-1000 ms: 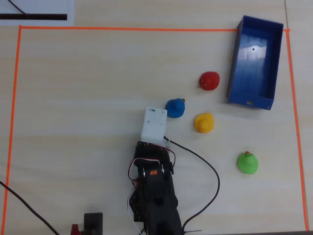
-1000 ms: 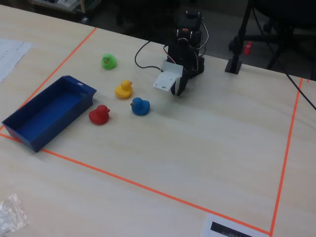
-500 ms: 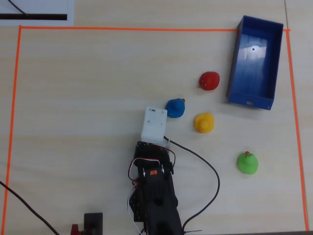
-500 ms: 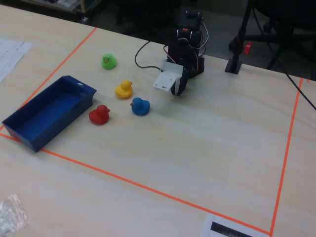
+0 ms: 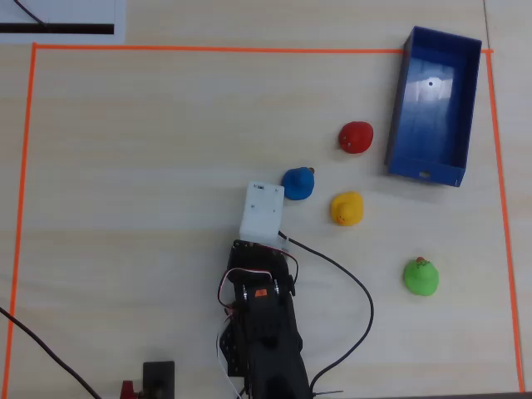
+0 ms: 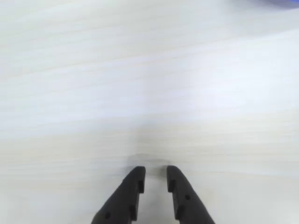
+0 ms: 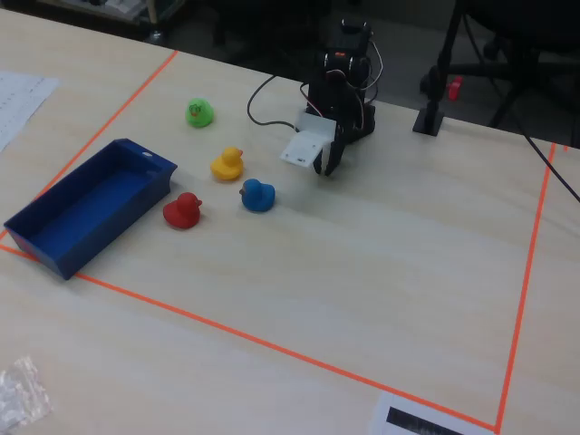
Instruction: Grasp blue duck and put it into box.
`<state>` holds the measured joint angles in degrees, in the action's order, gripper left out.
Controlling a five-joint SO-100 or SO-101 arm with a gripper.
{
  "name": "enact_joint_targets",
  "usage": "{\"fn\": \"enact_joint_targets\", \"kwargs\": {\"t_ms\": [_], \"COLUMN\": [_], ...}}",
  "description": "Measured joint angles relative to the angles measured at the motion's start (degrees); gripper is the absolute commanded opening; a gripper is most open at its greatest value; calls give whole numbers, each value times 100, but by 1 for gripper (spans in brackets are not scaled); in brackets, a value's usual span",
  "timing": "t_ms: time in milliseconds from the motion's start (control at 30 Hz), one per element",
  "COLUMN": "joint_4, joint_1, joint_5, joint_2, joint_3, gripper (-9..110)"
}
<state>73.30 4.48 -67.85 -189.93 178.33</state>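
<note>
The blue duck (image 5: 298, 184) sits on the light wooden table, also seen in the fixed view (image 7: 258, 196). The dark-blue box (image 5: 399, 108) stands empty at the upper right of the overhead view and at the left of the fixed view (image 7: 118, 227). My gripper (image 6: 156, 172) points down at bare table, its black fingers (image 6: 133, 186) a small gap apart with nothing between them. In the fixed view the gripper (image 7: 328, 163) hangs just right of the blue duck, apart from it. In the overhead view a white camera block (image 5: 262, 212) hides the jaws.
A red duck (image 5: 356, 137) lies between the blue duck and the box. A yellow duck (image 5: 347, 208) and a green duck (image 5: 421, 276) lie nearby. Orange tape (image 5: 249, 49) frames the work area. A black cable (image 5: 357, 291) loops right of the arm base.
</note>
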Motion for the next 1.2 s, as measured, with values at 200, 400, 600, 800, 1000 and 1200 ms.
{"fn": "enact_joint_targets", "kwargs": {"t_ms": [200,400,600,800,1000,1200], "joint_4": [0,0,0,0,-246,-439], "joint_1": [0,0,0,-70,-176,-949], "joint_5": [0,0,0,-18,-97,-404], "joint_2": [0,0,0,0,369,1942], "joint_3": [0,0,0,0,-70,-1767], "gripper": [4,4,4,0,0,26]}}
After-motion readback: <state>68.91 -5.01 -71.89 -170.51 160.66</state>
